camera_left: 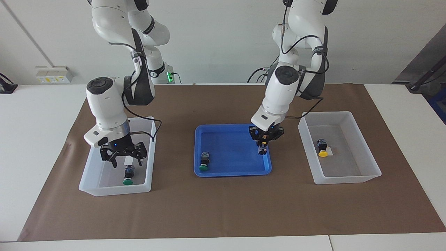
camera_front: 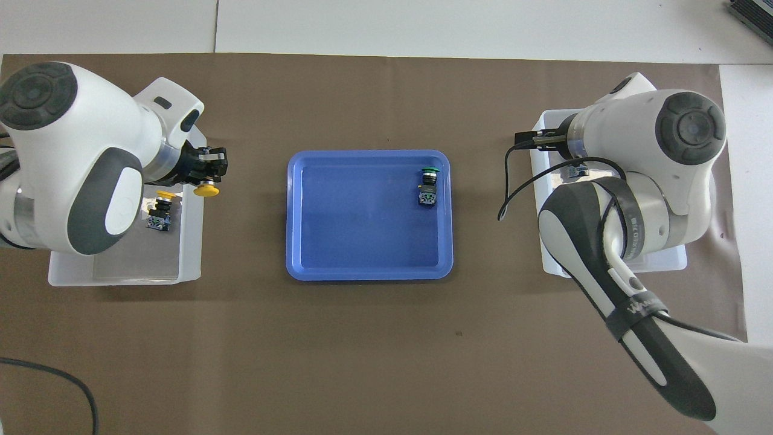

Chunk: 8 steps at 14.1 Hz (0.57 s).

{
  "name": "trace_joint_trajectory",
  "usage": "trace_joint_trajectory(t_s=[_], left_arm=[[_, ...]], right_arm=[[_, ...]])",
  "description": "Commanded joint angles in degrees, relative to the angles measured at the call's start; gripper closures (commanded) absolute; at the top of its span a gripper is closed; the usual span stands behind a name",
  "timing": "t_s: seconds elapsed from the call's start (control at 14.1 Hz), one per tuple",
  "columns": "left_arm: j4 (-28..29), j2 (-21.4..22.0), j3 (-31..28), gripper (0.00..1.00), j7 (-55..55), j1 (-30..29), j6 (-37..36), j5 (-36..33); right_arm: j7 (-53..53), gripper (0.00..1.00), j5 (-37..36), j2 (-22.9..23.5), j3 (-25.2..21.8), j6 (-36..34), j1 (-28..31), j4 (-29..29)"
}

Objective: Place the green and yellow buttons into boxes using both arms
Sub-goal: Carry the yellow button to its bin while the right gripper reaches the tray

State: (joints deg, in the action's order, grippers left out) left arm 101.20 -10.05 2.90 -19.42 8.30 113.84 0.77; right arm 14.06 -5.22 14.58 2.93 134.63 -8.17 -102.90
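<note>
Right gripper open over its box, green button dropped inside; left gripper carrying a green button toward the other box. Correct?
One slip: the button in the left gripper is yellow, not green; the overhead view shows its yellow cap. The rest holds: the right gripper is open over its box, with a green button lying inside.
</note>
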Motion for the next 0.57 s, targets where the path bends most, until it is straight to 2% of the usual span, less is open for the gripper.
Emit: trace_joint_trajectory(t_s=[0.0, 0.14, 0.21, 0.35, 0.49], left_arm=[[3.3, 1.5, 0.5, 1.00, 11.6, -9.3, -0.4, 0.8], [7.2, 3.0, 0.6, 1.00, 20.5, -15.0, 2.7, 0.9], [10.5, 4.1, 0.5, 1.00, 22.7, -16.1, 6.0, 0.9], [17.2, 6.3, 0.5, 1.00, 22.9, -16.7, 13.0, 0.9], [19.2, 6.9, 0.5, 1.00, 23.0, -16.7, 14.7, 0.9]], right_arm=[[7.0, 0.00, 0.6, 1.8, 0.0, -0.1, -4.7, 1.7], [14.1, 0.00, -0.2, 5.1, 0.0, 0.4, -7.9, 5.1], [16.3, 0.00, -0.2, 6.3, 0.0, 0.4, -8.3, 6.6], [16.8, 0.00, -0.5, 8.2, 0.0, 0.5, -10.1, 8.1], [17.9, 0.00, -4.5, 11.8, 0.0, 1.5, -14.0, 9.0]])
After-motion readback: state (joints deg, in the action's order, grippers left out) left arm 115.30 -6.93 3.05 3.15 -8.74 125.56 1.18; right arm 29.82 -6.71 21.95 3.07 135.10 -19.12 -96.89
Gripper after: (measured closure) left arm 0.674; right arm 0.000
